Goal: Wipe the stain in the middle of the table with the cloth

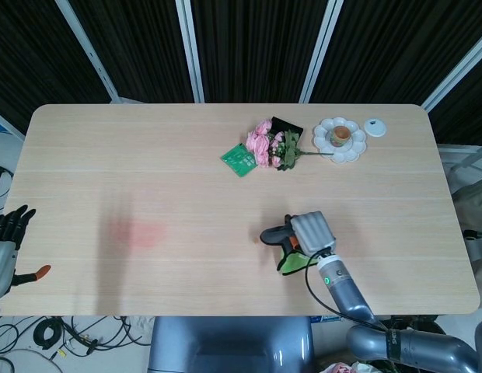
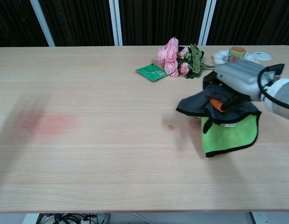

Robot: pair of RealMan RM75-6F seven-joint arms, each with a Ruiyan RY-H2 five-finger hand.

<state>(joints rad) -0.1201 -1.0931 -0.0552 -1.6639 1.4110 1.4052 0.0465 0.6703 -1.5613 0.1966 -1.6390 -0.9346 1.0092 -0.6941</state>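
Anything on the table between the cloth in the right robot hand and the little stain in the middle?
Nothing visible. The right robot hand holds the cloth just right of the stain, with only bare table between them. The flowers and green packet lie farther back.

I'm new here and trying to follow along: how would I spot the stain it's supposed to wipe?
Start at the long wooden table and look to its middle, in front of the pink flowers. There, just left of the right hand holding the green-and-dark cloth, sits the stain. It is a tiny, sharp orange-brown dot, unlike the broad faint pink smudge far to the left.
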